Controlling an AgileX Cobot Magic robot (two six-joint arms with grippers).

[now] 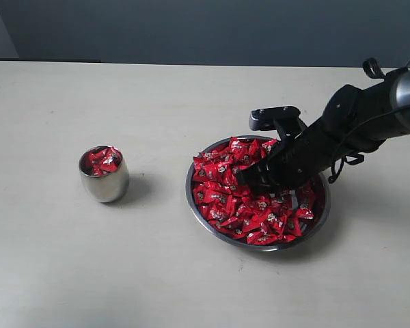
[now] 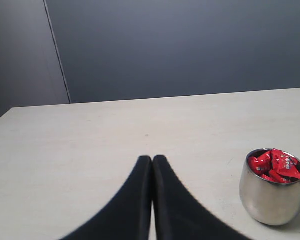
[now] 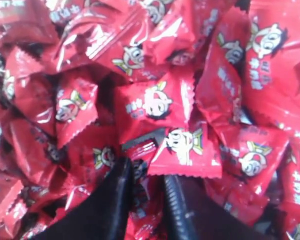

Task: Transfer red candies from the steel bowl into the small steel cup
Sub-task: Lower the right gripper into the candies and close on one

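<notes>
Many red candies [image 3: 155,107] show cartoon faces, lettering unreadable. Right end effector [image 3: 146,167] among them, grip unclear; left end effector [image 2: 152,161] closed.

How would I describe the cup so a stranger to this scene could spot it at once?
On the pale table, in the exterior view, look left of the wide bowl heaped with red candies. The cup stands alone there, apart from the bowl. Unlike the shallow bowl, it is small, egg-shaped and satin-finished, with a few candies at its mouth.
</notes>
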